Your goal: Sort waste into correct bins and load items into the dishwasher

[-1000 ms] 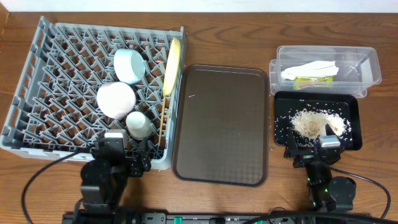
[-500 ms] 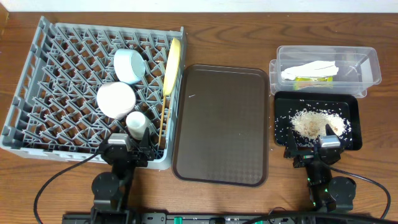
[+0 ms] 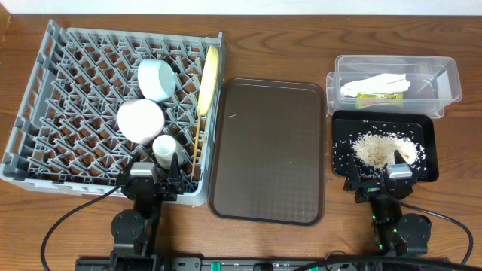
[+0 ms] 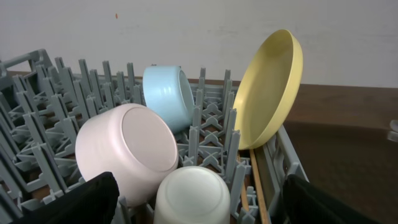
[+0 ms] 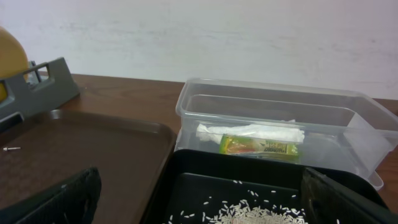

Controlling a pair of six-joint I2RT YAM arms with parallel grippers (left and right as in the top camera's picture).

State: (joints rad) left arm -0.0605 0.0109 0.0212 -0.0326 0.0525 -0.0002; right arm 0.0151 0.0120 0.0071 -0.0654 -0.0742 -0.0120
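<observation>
Both jaws stood wide and empty: left gripper (image 3: 154, 178) at 7 o'clock by the dish rack (image 3: 75, 68), right gripper (image 3: 374, 178) at 5 o'clock by the black tray (image 3: 425, 132) of rice (image 3: 380, 148). The blue bowl (image 3: 157, 79), white bowl (image 3: 140, 121), cup (image 3: 165, 148), plate (image 3: 208, 79) and chopsticks (image 3: 196, 147) sat racked at 10 o'clock. The napkin (image 3: 374, 83) and wrapper (image 3: 376, 97) lay in the clear box (image 3: 440, 75) at 2 o'clock. All looked sorted; the left gripper should back away without nudging the cup.

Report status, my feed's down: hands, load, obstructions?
Left hand and right hand open, empty. Plate, blue bowl, white bowl, cup, chopsticks in rack. Napkin, wrapper in clear box; rice in black tray. Nothing in the way.
</observation>
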